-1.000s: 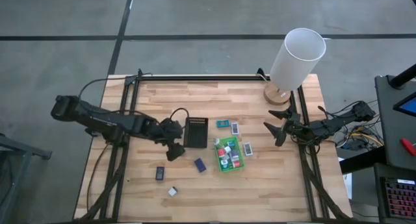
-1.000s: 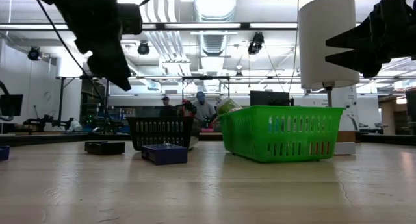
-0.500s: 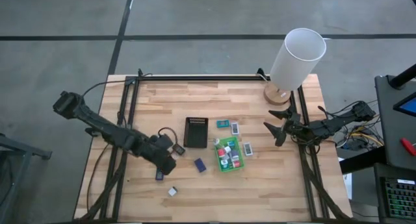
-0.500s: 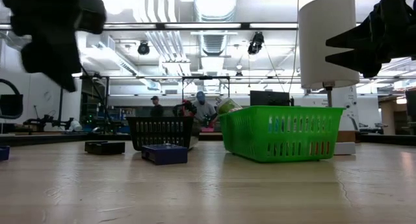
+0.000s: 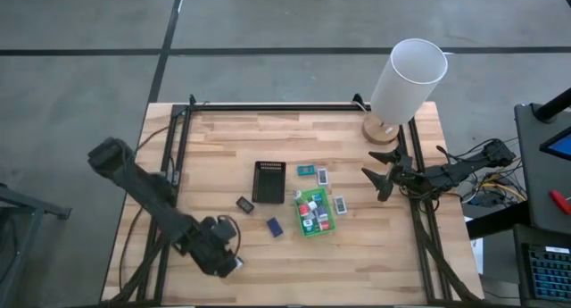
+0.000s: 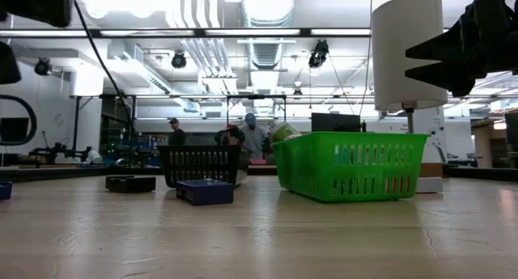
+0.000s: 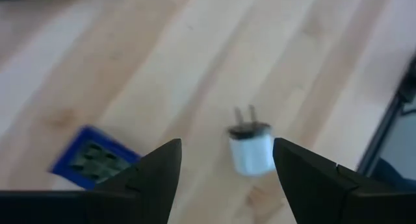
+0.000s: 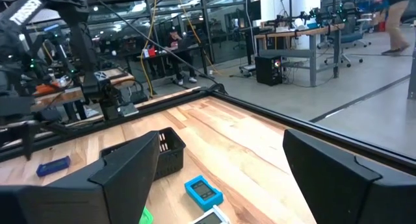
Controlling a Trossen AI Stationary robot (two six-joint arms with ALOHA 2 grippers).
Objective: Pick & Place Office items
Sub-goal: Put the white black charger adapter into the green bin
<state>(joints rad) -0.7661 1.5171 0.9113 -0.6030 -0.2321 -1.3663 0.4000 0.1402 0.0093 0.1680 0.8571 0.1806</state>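
Observation:
My left gripper [image 5: 223, 257] hangs open near the table's front edge, pointing steeply down. In the left wrist view its fingers stand on either side of a small white plug [image 7: 251, 150] lying on the wood, without touching it. A blue packet [image 7: 96, 161] lies beside it. Other office items are a dark blue piece [image 5: 275, 226], a black piece [image 5: 244, 203], a teal piece [image 5: 305, 171] and two white packets [image 5: 339, 203]. Several more pieces sit in the green tray [image 5: 303, 228]. My right gripper [image 5: 379, 176] waits open at the right edge.
A black ribbed tray [image 5: 268, 181] stands left of the green tray at mid-table. A white lamp [image 5: 406, 76] on a wooden foot stands at the far right corner. Bare wood lies along the front and far left. People show in the room beyond the table.
My left gripper has swung from beside the black tray toward the table's near edge and sunk a little, rolling about its own line as it went. It now hangs over the white plug and stays open. A small black piece shows where it stood before.

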